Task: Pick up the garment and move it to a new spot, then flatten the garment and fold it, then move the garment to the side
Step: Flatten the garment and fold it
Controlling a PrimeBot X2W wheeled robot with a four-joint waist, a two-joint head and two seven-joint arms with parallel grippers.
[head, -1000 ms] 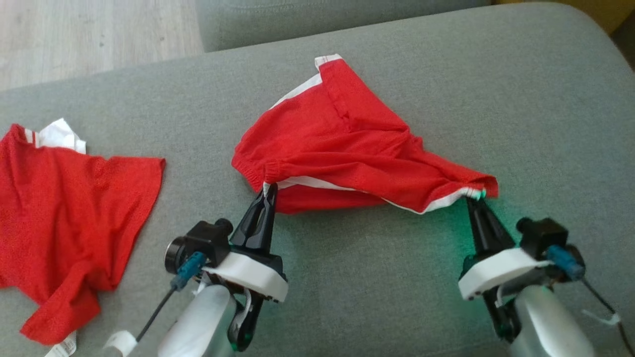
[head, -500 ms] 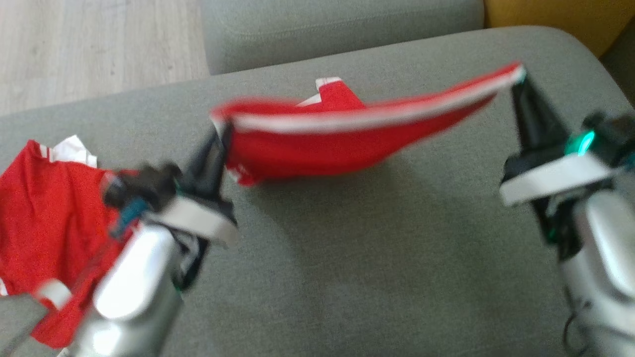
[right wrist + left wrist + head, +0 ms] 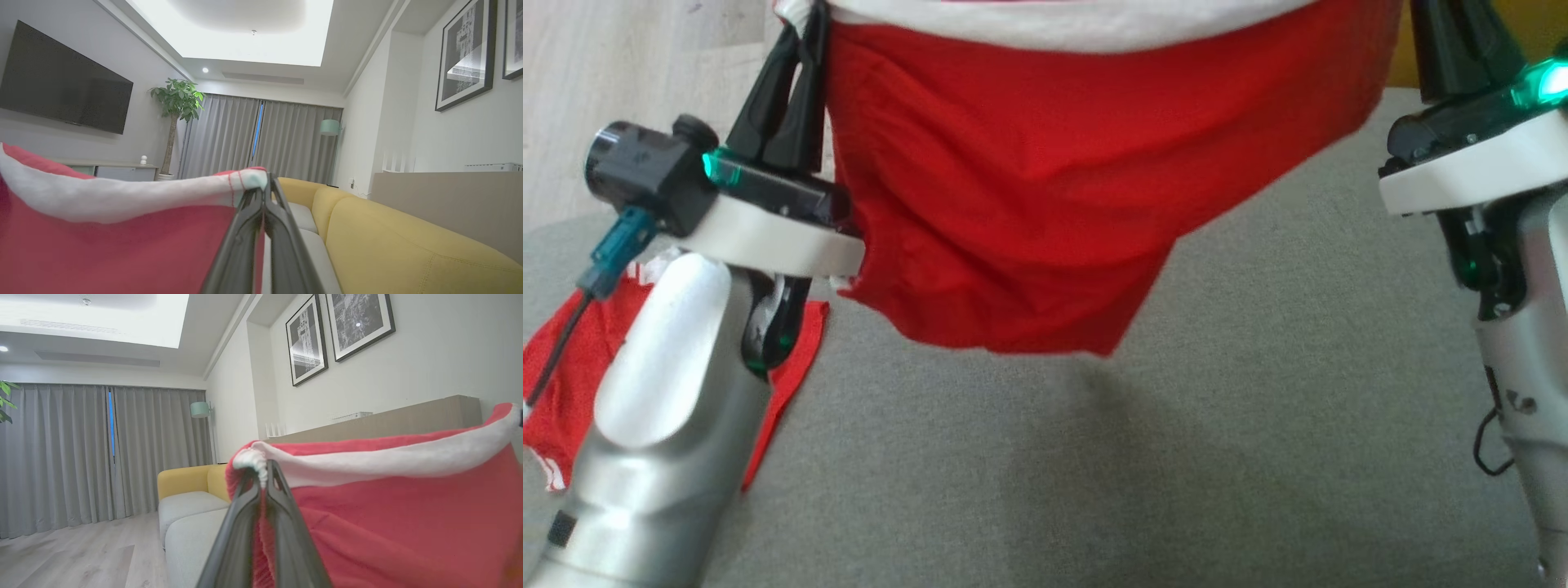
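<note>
While the left pincer [image 3: 265, 467] is pinching one bunched corner of the white band [image 3: 388, 457] between its nearly closed fingers, the right pincer [image 3: 265, 179] is clamping the opposite corner with its fingers pressed fully together, so both are holding the red shorts [image 3: 1029, 188] and neither arm is nearer than the other. From the left pincer the shorts are stretching away toward 3 o'clock, and from the right pincer toward 9 o'clock, so the long axis is running along the band, 9 to 3 across the head view. The body of the cloth is hanging down toward 6 o'clock, its lower hem apparently floating clear of the grey cushion [image 3: 1176, 457]. A second red garment [image 3: 556, 384] is lying on the cushion at about 8 o'clock, partly behind the left forearm. Compared with a second ago, when the shorts were lying crumpled on the cushion with both pincers gripping the near edge, they are now hanging high between the raised arms; the head camera has tilted too, so part of that shift is the view's. Setting them down at a new spot is probably calling for both arms to travel together, keeping the band taut.
</note>
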